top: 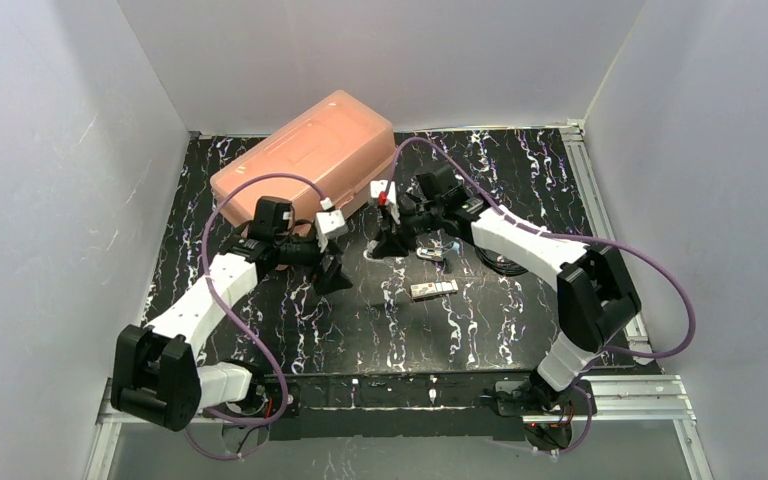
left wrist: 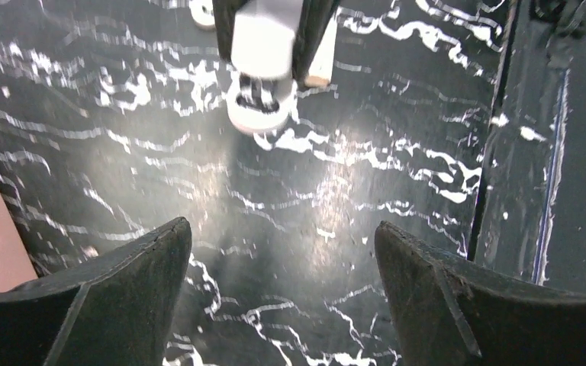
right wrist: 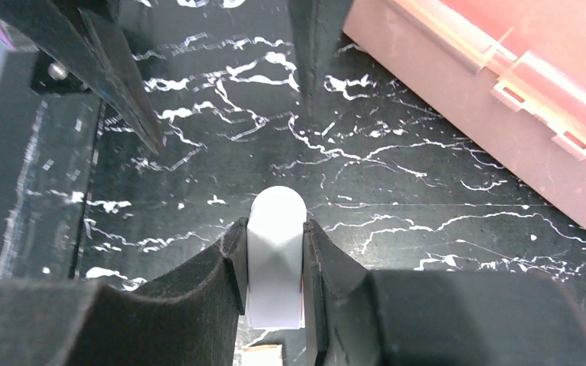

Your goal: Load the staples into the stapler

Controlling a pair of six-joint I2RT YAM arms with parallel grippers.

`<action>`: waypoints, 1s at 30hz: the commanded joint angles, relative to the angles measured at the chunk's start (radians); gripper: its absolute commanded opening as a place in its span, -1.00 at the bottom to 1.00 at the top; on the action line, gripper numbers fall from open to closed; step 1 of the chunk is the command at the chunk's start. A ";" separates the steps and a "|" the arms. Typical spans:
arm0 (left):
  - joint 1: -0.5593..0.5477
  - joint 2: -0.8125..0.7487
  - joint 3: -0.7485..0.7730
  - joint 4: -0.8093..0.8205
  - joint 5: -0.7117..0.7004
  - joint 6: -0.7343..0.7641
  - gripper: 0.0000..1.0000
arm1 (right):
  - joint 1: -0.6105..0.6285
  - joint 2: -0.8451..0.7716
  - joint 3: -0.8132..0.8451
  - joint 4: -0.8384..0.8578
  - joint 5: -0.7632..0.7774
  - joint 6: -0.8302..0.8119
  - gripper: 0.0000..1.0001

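Small box lies flat mid-bench (top: pixel 360 330), just near of the right hand (top: pixel 390 243), touched by neither hand. That hand is clenched on a small white round-ended piece (right wrist: pixel 275 221). Near the pink box (top: pixel 305 160), the left hand (left wrist: pixel 282 244) hangs released.

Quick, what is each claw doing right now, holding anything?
Left gripper: open, holding nothing.
Right gripper: closed on a small white object.
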 commanded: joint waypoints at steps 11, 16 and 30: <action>-0.139 0.178 0.165 0.135 0.116 -0.076 0.58 | -0.045 -0.069 -0.038 0.110 -0.172 0.175 -0.97; -0.155 0.222 0.182 0.150 0.150 -0.089 0.24 | -0.050 -0.066 -0.041 0.137 -0.183 0.207 -0.97; -0.148 0.248 0.147 0.263 0.166 -0.134 -1.00 | -0.178 -0.136 -0.146 0.340 -0.223 0.376 -0.97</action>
